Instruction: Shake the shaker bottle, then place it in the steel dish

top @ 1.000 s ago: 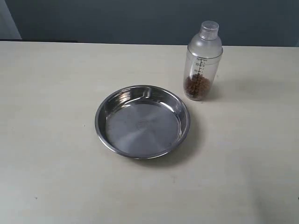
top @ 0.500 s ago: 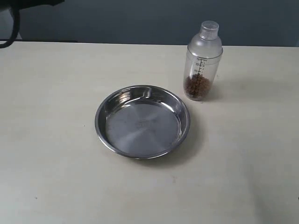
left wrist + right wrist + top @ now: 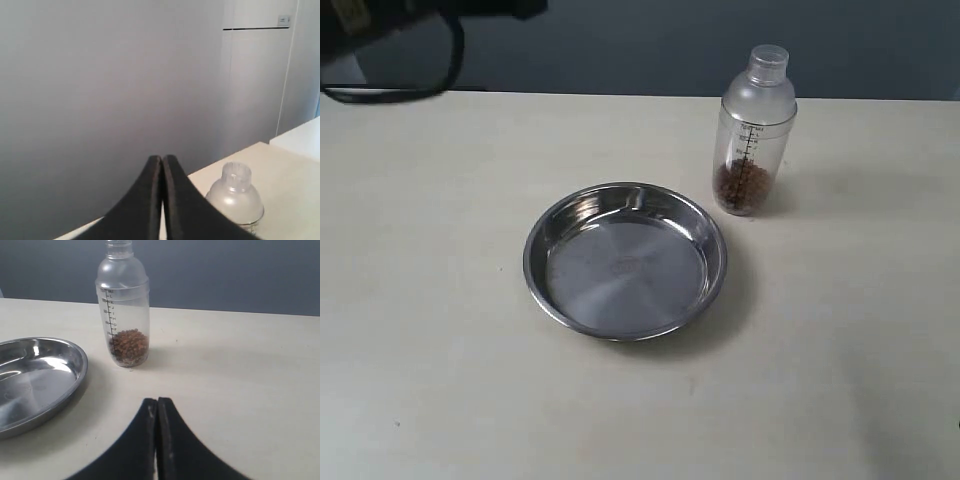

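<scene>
Shaker bottle [image 3: 757,135] stands upright on the desk [image 3: 440,300], just off the far right rim of the steel dish [image 3: 620,270] as the exterior camera looks at it. It sits apart from the dish, with a narrow strip of bare desk between them. Its cap is on and brown granules fill the bottom below the black scale. The bottle is closer to the desk's back edge than the dish is, and a dark wall runs behind that edge.

The dish lies flat with nothing in it, and open desk surrounds its rim, widest on the left and on the near side.

The left claw [image 3: 161,160] has its black fingers pressed together on nothing and is up in the air, looking over the bottle's domed top. A dark part of the left arm [image 3: 380,40], with a looped cable, shows over the back corner, well apart from the dish. The right claw [image 3: 157,402] is also pressed together and empty, low over the desk and pointing at the bottle, with clear desk between them and the dish's rim off to one side.
</scene>
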You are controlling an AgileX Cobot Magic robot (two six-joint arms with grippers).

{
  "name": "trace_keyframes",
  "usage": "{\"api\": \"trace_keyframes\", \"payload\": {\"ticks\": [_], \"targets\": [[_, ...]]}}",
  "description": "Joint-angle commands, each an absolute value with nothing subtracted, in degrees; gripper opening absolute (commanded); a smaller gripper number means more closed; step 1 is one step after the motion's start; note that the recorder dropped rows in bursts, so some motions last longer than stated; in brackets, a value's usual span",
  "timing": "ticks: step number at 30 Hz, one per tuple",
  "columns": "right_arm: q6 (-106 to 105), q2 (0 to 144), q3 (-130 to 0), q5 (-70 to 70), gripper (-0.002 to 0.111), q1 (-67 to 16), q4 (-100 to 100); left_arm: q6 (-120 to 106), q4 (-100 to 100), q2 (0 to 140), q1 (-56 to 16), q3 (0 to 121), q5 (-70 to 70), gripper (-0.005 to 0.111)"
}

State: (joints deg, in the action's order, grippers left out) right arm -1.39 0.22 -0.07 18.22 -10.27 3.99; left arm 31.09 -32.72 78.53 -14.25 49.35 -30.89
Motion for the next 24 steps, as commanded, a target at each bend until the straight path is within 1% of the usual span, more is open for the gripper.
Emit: {"api": "trace_keyframes", "payload": {"ticks": [1, 4, 10, 12, 13, 14, 16, 18, 21, 22, 23, 24], "targets": [[-1.5, 0.0, 0.0, 17.5, -0.001, -10.3, 3.7, 6.2, -13.9, 84.4, -19.1, 41.2, -38.5, 0.000], [-1.5, 0.0, 0.0, 17.5, -0.001, -10.3, 3.7, 4.2, -13.9, 89.8, -21.7, 40.1, -39.5, 0.000], [-1.5, 0.0, 0.0, 17.5, -0.001, -10.3, 3.7, 14.3, -14.2, 102.7, -21.8, 40.1, -60.8, 0.000], [-1.5, 0.0, 0.0, 17.5, -0.001, -10.3, 3.7, 14.8, -15.7, 106.1, -21.8, 40.3, -63.8, 0.006], [-1.5, 0.0, 0.0, 17.5, -0.001, -10.3, 3.7, 16.0, -16.9, 106.9, -21.8, 40.3, -64.0, 0.010], [-1.5, 0.0, 0.0, 17.5, -0.001, -10.3, 3.7, 18.0, -18.7, 108.2, -21.8, 40.3, -64.1, 0.017], [-1.5, 0.0, 0.0, 17.5, -0.001, -10.3, 3.7, 20.6, -22.4, 110.4, -21.8, 40.3, -65.8, 0.033], [-1.5, 0.0, 0.0, 17.5, -0.001, -10.3, 3.7, 20.7, -24.1, 112.4, -21.8, 40.6, -69.7, 0.055], [-1.5, 0.0, 0.0, 17.5, -0.001, -10.3, 3.7, 19.7, -24.3, 114.8, -21.8, 42.5, -70.0, 0.086], [-1.5, 0.0, 0.0, 17.5, -0.001, -10.3, 3.7, 18.5, -25.2, 115.4, -21.8, 43.6, -70.0, 0.094], [-1.5, 0.0, 0.0, 17.5, -0.001, -10.3, 3.7, 17.3, -25.9, 116.0, -21.8, 44.9, -70.0, 0.097], [-1.5, 0.0, 0.0, 17.5, -0.001, -10.3, 3.7, 17.3, -26.6, 116.3, -21.8, 45.9, -70.0, 0.097]]}}
